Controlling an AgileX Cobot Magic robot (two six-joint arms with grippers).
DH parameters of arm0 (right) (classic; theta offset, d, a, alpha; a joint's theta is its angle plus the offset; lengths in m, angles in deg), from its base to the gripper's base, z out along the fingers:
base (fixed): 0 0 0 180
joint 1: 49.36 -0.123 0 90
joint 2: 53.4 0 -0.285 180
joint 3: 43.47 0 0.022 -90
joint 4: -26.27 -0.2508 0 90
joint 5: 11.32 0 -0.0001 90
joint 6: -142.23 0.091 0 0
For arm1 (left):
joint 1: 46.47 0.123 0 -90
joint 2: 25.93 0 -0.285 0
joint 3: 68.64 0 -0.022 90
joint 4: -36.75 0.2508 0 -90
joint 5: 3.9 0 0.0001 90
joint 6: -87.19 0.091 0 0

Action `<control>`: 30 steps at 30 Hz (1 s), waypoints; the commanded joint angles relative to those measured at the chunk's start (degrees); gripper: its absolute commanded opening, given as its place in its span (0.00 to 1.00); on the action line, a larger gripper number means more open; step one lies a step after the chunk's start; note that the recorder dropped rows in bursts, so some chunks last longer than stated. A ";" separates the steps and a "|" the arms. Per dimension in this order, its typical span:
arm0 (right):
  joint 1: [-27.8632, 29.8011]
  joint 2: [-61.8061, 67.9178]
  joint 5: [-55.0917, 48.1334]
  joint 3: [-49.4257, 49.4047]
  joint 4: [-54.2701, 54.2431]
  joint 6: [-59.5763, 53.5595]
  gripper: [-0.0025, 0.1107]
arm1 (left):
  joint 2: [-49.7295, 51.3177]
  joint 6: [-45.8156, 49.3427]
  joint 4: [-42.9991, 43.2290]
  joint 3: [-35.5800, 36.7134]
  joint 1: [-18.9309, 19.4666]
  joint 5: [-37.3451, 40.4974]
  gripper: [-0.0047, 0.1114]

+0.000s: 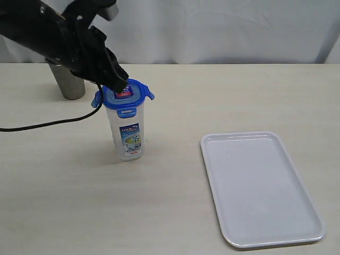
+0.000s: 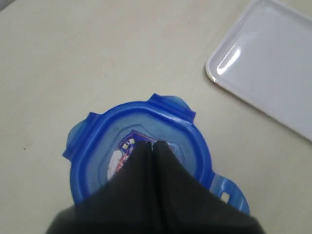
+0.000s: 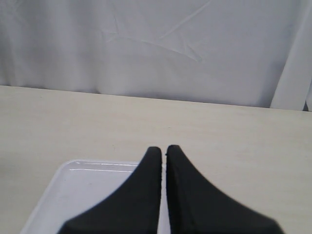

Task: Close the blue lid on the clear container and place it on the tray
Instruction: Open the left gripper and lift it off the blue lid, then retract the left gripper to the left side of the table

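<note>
Now: left pincer (image 1: pixel 118 85), jaws together, tips down on the blue lid (image 1: pixel 125 96) atop the upright clear container (image 1: pixel 128 135), bench (image 1: pixel 53 186) left-centre. Well right and nearer lies the tray (image 1: pixel 260 186); right pincer (image 3: pixel 163 149), likewise together, hangs near it.

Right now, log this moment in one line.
left jaws: shut, tips on lid | lid: atop container, side flaps out | container: upright on table, off tray | right jaws: shut, by tray
</note>
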 commanded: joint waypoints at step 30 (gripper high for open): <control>-0.04 -0.12 0.36 -0.03 0.20 -0.20 0.06 | -6.22 75.47 -70.91 22.30 20.97 0.12 0.04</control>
